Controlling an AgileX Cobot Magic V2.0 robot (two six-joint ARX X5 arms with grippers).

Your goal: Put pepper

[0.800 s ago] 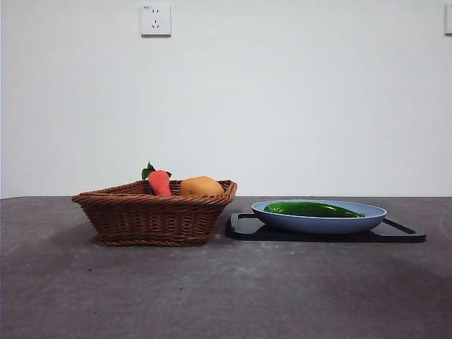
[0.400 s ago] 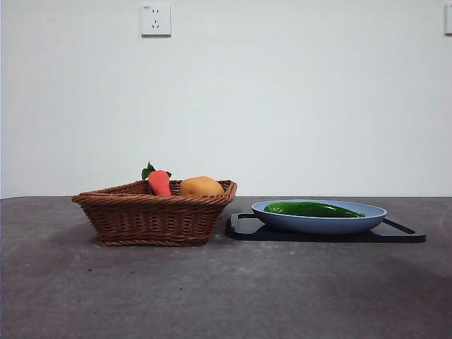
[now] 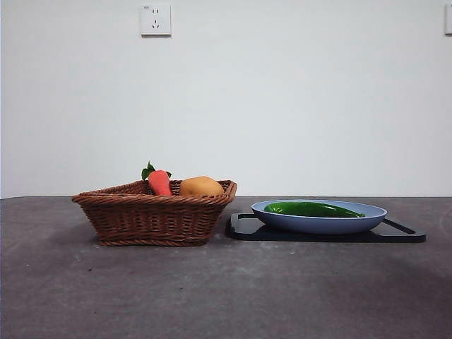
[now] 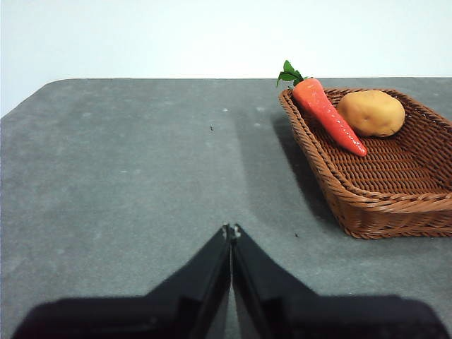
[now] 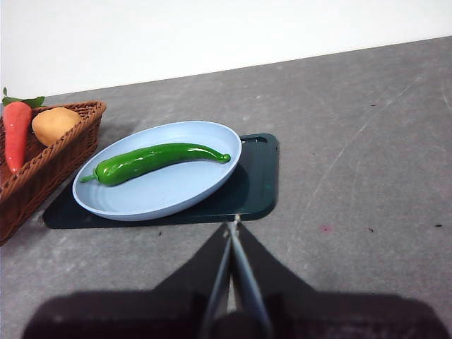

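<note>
a dark grey, faintly speckled table fills the lower part of the front view and meets a plain white wall, which carries one white socket plate near 11 o'clock and the cut-off edge of a second fitting at the 2 o'clock corner. counted on the table: one woven brown basket, one black tray, one blue plate, one pepper, one carrot and one orange-yellow fruit. the basket sits at about 9 o'clock from the front view's centre, with the carrot and the rounded fruit side by side inside it, the carrot's green leaves showing above the rim. the tray lies just beside the basket, toward 4 o'clock from the centre, and the plate rests on it. the pepper lies flat along the length of the plate, glossy and dark green, touching nothing else and free of both grippers. the left gripper hangs over bare table with its jaws pressed together at the tips, holding nothing, the basket well off to one side of it. the right gripper hangs just short of the tray's near edge, its jaws likewise pressed together and empty, apart from the plate and pepper. neither arm shows in the front view.
</note>
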